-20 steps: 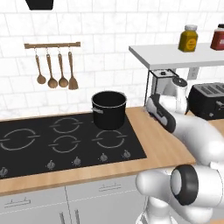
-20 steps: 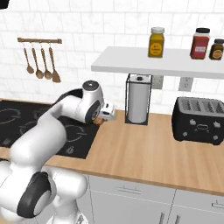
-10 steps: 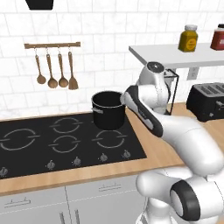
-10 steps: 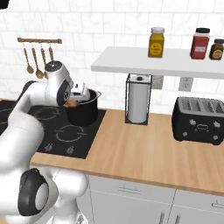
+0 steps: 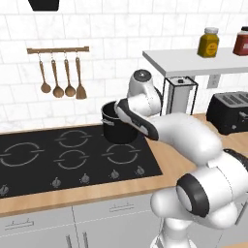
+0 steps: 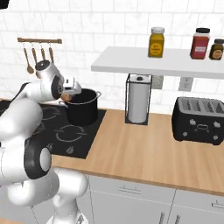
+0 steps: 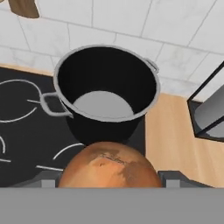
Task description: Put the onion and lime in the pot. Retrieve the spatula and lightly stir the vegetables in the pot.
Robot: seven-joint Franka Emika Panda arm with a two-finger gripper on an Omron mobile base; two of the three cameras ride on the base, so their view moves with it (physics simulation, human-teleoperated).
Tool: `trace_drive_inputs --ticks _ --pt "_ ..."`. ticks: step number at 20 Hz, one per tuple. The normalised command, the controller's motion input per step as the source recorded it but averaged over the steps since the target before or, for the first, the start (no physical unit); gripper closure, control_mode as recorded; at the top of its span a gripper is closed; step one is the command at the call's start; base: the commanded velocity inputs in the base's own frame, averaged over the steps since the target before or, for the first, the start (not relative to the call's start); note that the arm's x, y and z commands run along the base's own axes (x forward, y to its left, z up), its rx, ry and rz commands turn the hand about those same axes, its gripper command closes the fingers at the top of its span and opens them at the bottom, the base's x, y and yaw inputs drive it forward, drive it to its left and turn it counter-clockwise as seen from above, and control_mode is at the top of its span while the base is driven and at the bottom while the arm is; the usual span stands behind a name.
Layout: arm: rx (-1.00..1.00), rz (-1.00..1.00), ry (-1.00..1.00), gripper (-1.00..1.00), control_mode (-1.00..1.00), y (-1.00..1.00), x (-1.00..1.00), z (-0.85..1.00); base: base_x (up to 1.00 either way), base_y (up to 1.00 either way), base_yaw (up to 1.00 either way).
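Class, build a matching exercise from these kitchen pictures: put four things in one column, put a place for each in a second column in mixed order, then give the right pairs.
Things:
1. pot
2. onion
3. toaster
4. yellow jar

Places:
A. on the white shelf
B. on the black cooktop
C. on the wooden counter, at its far right
D. between the fingers of the gripper, near the pot's rim

Pairs: 1-B, 2-D, 3-C, 4-A
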Motion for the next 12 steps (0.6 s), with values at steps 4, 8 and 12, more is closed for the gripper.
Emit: trace_drive_inputs --ticks 4,8,12 --pt "-0.02 0.0 0.0 1.0 -1.0 0.1 0.87 -0.26 0.0 0.0 0.0" --pt "0.0 0.0 0.03 1.0 -1.0 0.0 0.8 -0.34 0.0 0.0 0.0" --pt "0.0 0.0 0.07 1.0 -1.0 0.0 0.6 -0.51 0.0 0.0 0.0"
